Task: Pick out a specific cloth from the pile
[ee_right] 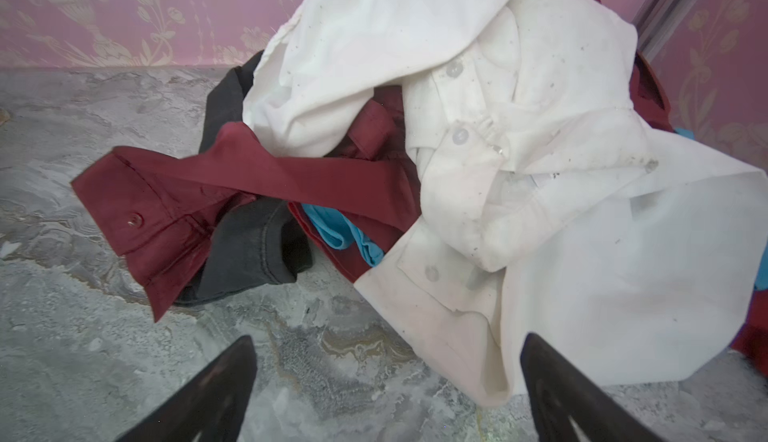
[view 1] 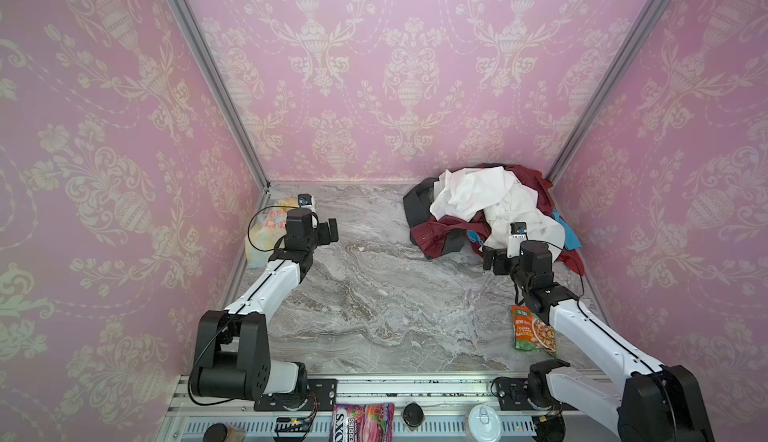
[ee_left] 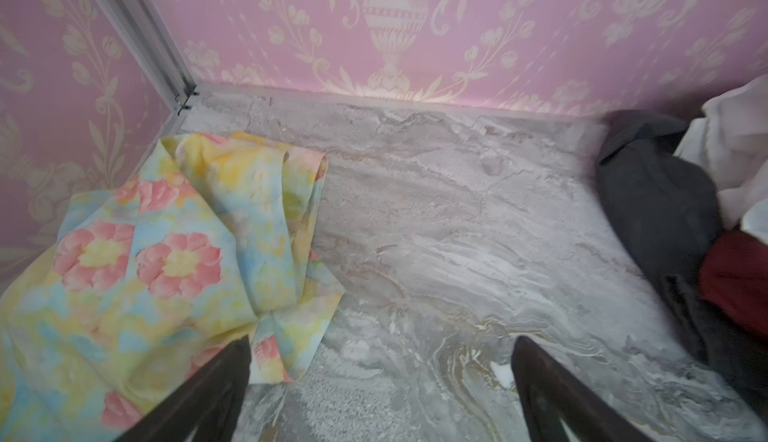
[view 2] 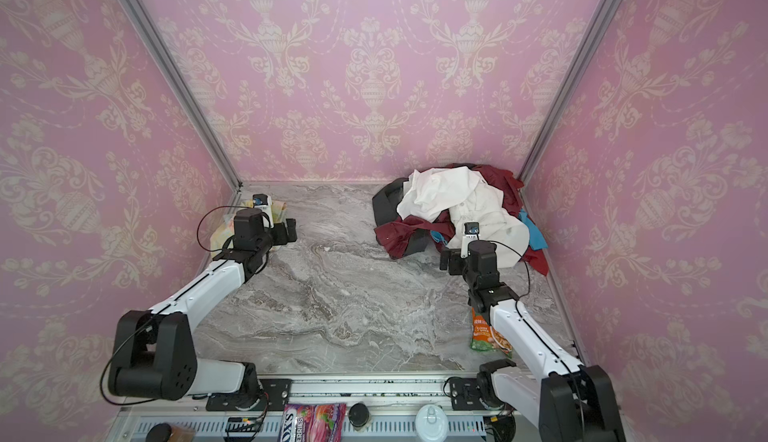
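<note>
Cloth: The thin pastel yellow cloth printed with pink flowers and blue-green patches lay crumpled on the grey marbled tabletop, in the far left corner against the pink patterned wall and well apart from the pile.
Pile: The pile of white, maroon, dark grey and bright blue garments sat in the far right corner, with the white buttoned shirt on top.
Left end effector: The left end effector stood with its jaws spread wide and empty, just beside the cloth's near edge and aimed over bare tabletop.
Right end effector: The right end effector was likewise spread and empty, near the pile's front, facing the shirt's hem.
Step in hand: The cloth looked already separated from the pile, so this seemed to be the closing stage, with nothing held.
Next move: Probably only drawing both arms back without dragging fabric. If the cloth had to be lifted again, the left jaws would need to shift sideways onto a raised fold.
Hidden: In both top views the white left arm covered much of the cloth. The left wrist view cut off the cloth's lower part, and whether one finger touched it could not be told. The blue garment was mostly buried. The green and orange snack packet was partly under the right arm.
</note>
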Available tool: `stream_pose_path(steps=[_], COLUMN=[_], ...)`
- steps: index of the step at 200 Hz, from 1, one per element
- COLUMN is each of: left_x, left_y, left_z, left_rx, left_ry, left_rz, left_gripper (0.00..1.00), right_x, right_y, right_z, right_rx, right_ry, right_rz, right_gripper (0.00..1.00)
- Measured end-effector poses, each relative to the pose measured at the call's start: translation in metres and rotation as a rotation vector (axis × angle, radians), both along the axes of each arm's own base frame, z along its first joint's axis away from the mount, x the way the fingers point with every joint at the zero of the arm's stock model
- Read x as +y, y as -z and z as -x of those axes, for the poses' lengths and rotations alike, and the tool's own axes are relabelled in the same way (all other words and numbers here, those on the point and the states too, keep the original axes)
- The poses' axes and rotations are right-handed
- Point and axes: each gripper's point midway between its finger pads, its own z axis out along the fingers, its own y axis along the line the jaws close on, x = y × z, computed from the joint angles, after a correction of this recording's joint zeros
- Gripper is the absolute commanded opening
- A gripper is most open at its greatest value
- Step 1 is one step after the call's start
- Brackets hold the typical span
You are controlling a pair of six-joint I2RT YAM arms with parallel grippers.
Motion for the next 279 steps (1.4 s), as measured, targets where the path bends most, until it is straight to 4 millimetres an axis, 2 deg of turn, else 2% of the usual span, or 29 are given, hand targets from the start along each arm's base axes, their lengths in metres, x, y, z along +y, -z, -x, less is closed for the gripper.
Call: stream_pose_path(steps=[17, 41, 75, 104, 146, 175, 197, 214, 238, 279], left_x=[0.022, 0.049, 0.067, 0.068, 0.056, 0.051, 0.047, 0.041, 0.038, 0.04], left_y=[0.034, 0.064, 0.08, 0.09, 0.082, 0.071, 0.072, 0.073, 0.088, 0.081], left_z=[0.007, 0.019, 0.024, 0.032, 0.031, 0.028, 0.03, 0.029, 0.034, 0.031], left_rx=[0.058, 0.082, 0.044, 0.0, -0.089, -0.151, -0.169, -0.192, -0.163, -0.199], left_ry=[-0.061, -0.135, -0.177, -0.165, -0.103, -0.071, -0.053, -0.036, -0.038, -0.051], left_rz=[-0.022, -0.031, -0.021, 0.001, 0.029, 0.038, 0.033, 0.023, 0.013, -0.01], left_gripper=[0.99, 0.99, 0.99, 0.99, 0.99, 1.0, 0.99, 0.99, 0.99, 0.99], right_x=[-0.01, -0.018, -0.024, -0.032, -0.042, -0.043, -0.041, -0.039, -0.039, -0.039], right_y=[0.019, 0.036, 0.045, 0.035, 0.035, 0.052, 0.063, 0.058, 0.055, 0.048], right_z=[0.0, -0.001, -0.006, -0.013, -0.02, -0.028, -0.028, -0.03, -0.034, -0.042], right_rx=[0.002, -0.02, -0.071, -0.129, -0.157, -0.151, -0.143, -0.165, -0.169, -0.182], right_ry=[0.028, 0.048, 0.062, 0.087, 0.113, 0.106, 0.096, 0.089, 0.088, 0.088], right_rz=[0.01, 0.019, 0.025, 0.022, 0.022, 0.014, 0.011, 0.006, 0.006, 0.005], right_gripper=[1.0, 1.0, 1.0, 1.0, 1.0, 1.0, 1.0, 1.0, 1.0, 1.0])
